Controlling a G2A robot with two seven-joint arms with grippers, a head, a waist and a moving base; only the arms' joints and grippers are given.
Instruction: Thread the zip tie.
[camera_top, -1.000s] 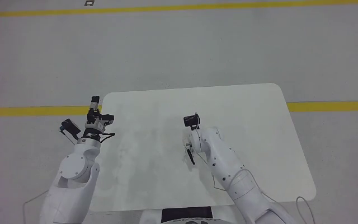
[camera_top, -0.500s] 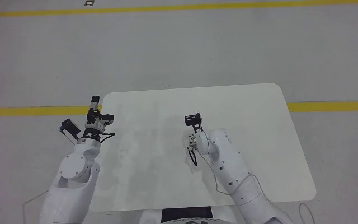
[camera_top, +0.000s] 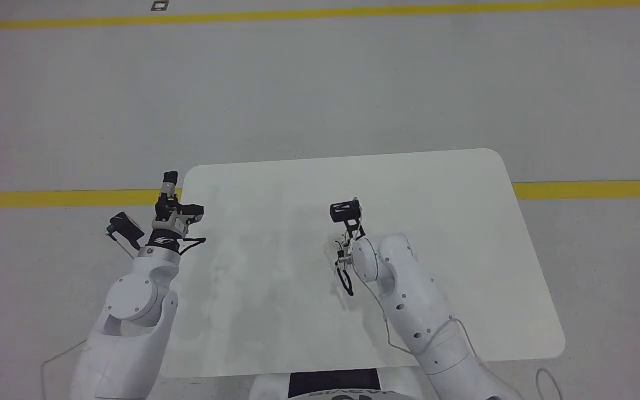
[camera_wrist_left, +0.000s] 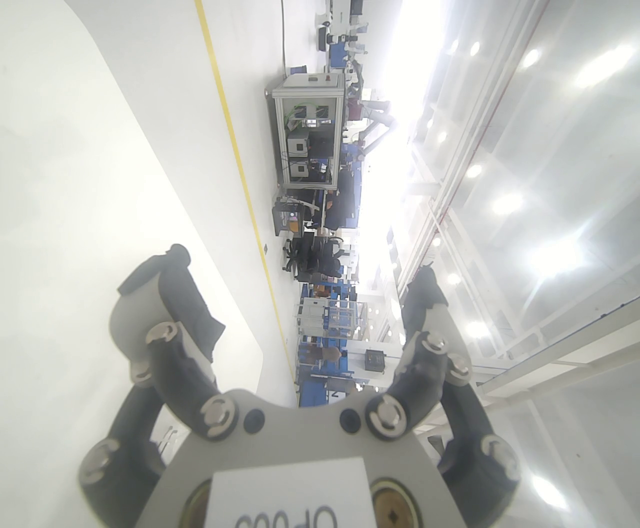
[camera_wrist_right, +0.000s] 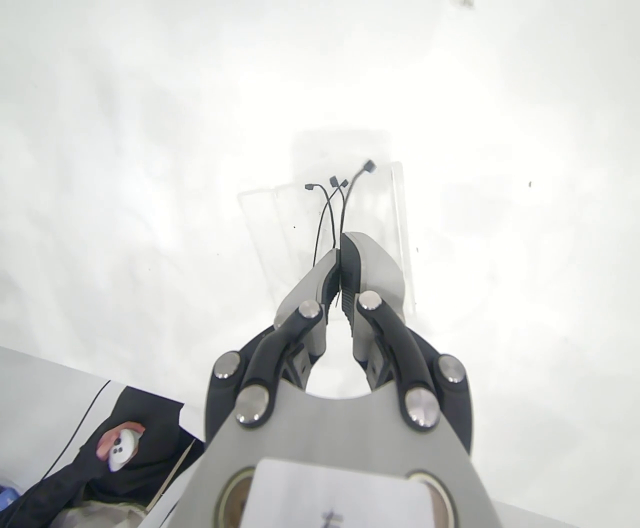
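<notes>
- Top view: a white table (camera_top: 450, 200) with rounded corners stands on a grey floor (camera_top: 320, 90) crossed by yellow lines (camera_top: 580, 188).
- The left gripper (camera_top: 168, 192) sits at the table's left edge, at about the height of the near yellow line.
- The right gripper (camera_top: 345, 275) points down at the middle of the tabletop, well apart from the left one.
- Left wrist view: the left gripper (camera_wrist_left: 300, 270) has its two black fingers (camera_wrist_left: 175, 295) spread wide apart with nothing between them. The table (camera_wrist_left: 75, 175) runs along one side, and a workshop with racks and chairs lies beyond.
- Right wrist view: the right gripper (camera_wrist_right: 340, 265) has its pads pressed together on thin black zip ties (camera_wrist_right: 343, 215). Four small heads fan out past the fingertips, and a short tail shows between the pads.
- How many of the strands are actually pinched cannot be told.
- The ties hang over a clear tray (camera_wrist_right: 400, 225) that lies on the white table (camera_wrist_right: 125, 150).
</notes>
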